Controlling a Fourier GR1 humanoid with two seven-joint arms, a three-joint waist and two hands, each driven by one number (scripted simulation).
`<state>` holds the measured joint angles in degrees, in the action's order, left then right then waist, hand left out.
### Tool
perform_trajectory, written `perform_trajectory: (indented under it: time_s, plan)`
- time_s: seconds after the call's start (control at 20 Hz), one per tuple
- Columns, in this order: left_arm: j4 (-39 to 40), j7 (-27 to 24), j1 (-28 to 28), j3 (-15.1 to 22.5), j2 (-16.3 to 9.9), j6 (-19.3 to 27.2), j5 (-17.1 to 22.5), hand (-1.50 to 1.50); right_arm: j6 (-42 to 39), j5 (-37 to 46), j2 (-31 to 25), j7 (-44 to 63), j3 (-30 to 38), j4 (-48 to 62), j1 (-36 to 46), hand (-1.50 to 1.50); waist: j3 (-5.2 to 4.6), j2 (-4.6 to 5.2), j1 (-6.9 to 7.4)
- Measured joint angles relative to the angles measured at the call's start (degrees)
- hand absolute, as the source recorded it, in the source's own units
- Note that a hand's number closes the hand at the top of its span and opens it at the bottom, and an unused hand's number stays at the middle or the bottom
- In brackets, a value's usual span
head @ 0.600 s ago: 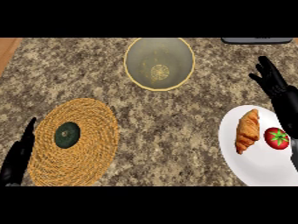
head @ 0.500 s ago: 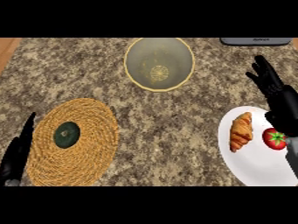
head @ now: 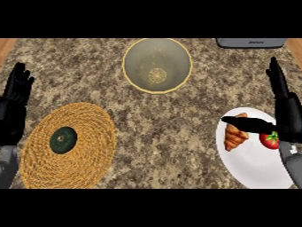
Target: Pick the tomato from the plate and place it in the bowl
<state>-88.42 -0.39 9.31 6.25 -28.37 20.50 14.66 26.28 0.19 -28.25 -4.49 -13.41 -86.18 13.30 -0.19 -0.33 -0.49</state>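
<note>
From the head view I saw the tomato point(head: 269, 140) as a small, round, red fruit with a green stem patch on top, lying on the right part of the white plate point(head: 254, 170) near the table's point(head: 172, 115) right edge. My right robot hand point(head: 289, 116) stood just above and beside it with its fingers straight and pointing away from me, spread open and holding nothing, while its thumb point(head: 248, 124) reached leftward across the plate. That thumb lay over the upper end of a golden-brown croissant point(head: 234, 138), which rested on the plate just left of the tomato, so the pastry and the thumb both crowded the fruit's left side. The bowl point(head: 157, 65), pale with a yellow rim, sat at the far middle of the speckled brown stone table, well apart from the plate. At the near left lay a round woven straw mat point(head: 68, 144) with a dark green, round item point(head: 63, 140) on its centre; I could not tell what it was. My left robot hand point(head: 10, 106) rested open near the left edge, fingers up. At the far right edge a grey object point(head: 251, 42) carried a small mark of writing that I could not read.
</note>
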Motion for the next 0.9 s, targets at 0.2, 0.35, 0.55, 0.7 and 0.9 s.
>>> perform_trajectory:
  time_s: [0.2, 0.35, 0.55, 0.7, 0.9]
  plan:
    - [1.54, -2.53, 1.82, -2.98, 0.24, -3.29, 3.07, 0.0, 9.55, 11.2, 2.58, 0.57, -4.83, -2.54, -4.38, -1.5, 0.04, 0.09, -0.29]
    - [1.98, -3.22, 1.89, -4.32, 0.1, -4.75, 4.18, 0.0, 12.26, 19.93, 0.65, 7.99, -7.65, -6.67, -6.99, -1.5, -0.02, -0.04, -0.5]
    - [1.51, -2.82, 1.73, -5.84, -0.49, -5.69, 5.33, 0.0, 9.72, 29.53, -4.05, 21.6, -8.69, -12.66, -9.59, -1.5, -0.12, -0.26, -0.96]
    - [2.19, -3.4, 1.48, -6.75, -0.92, -6.58, 5.69, 0.0, 3.4, 32.79, -8.52, 32.08, -7.73, -18.43, -10.49, -1.5, -0.19, -0.33, -1.31]
    - [1.62, -3.17, 1.05, -7.2, -1.23, -7.33, 6.16, 0.0, -8.4, 32.3, -14.51, 44.36, -7.64, -25.07, -11.86, -1.5, -0.24, -0.37, -1.24]
